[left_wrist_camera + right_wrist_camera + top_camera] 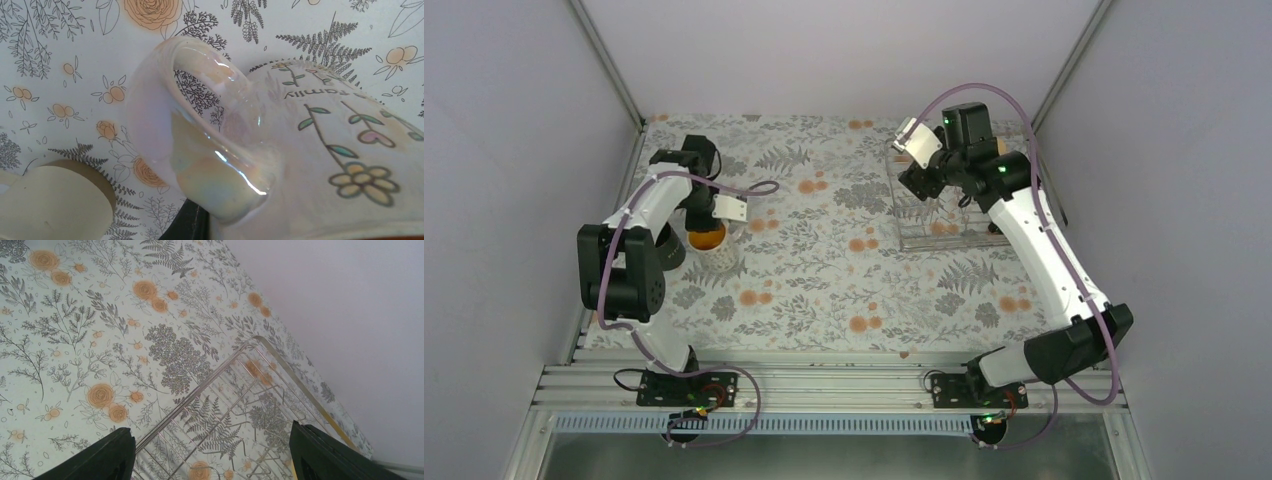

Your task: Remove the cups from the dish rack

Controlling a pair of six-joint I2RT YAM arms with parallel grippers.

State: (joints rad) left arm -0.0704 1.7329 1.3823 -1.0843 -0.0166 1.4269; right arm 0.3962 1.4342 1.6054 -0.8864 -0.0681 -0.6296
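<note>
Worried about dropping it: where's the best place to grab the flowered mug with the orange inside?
I'd pinch its rim wall from above, one finger inside: the flowered mug stands upright, mouth up. Its glossy rounded handle looks likelier to slip.

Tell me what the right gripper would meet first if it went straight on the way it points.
The dish rack. The open right gripper points down at its wire grid, and no cup shows between its jaws. How far off the wires are is unclear.
</note>
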